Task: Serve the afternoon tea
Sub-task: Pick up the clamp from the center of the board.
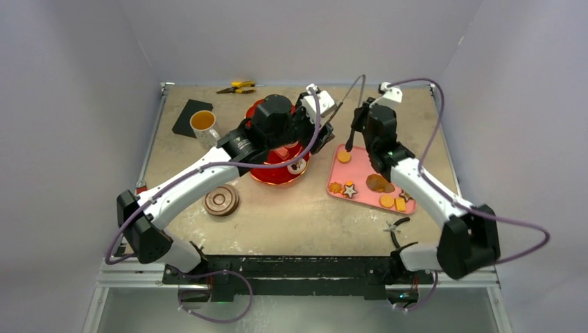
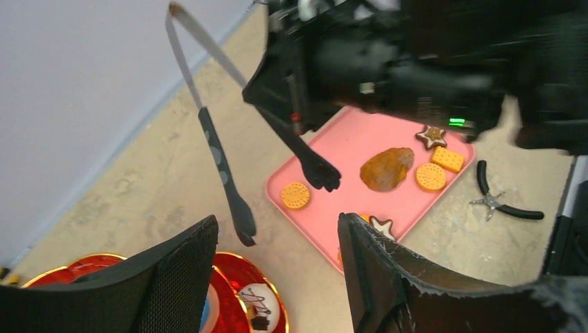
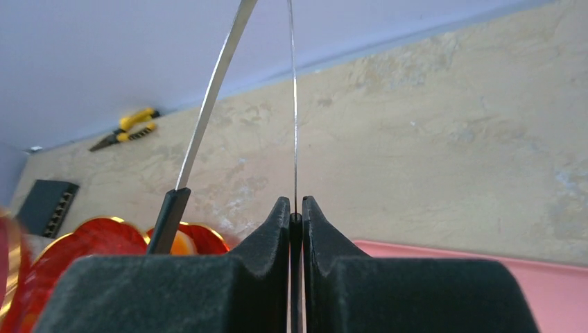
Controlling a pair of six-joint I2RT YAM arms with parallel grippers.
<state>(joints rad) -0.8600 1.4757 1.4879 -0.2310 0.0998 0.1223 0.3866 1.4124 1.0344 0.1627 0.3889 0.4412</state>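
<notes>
Right hand (image 3: pixel 296 215) pinches one arm of the black tongs (image 2: pixel 220 163) over the pink tray (image 1: pixel 362 170), centre-right. Left hand (image 2: pixel 277 243) gapes empty above the red three-tier stand (image 1: pixel 274 173), mid-frame. Likely next: left hand closes on the tongs' other arm.

We find no text, brand or number that we can read. A small pale label (image 2: pixel 366 87) on the right arm's black wrist housing (image 2: pixel 416 76) is too blurred for us to make out.
</notes>
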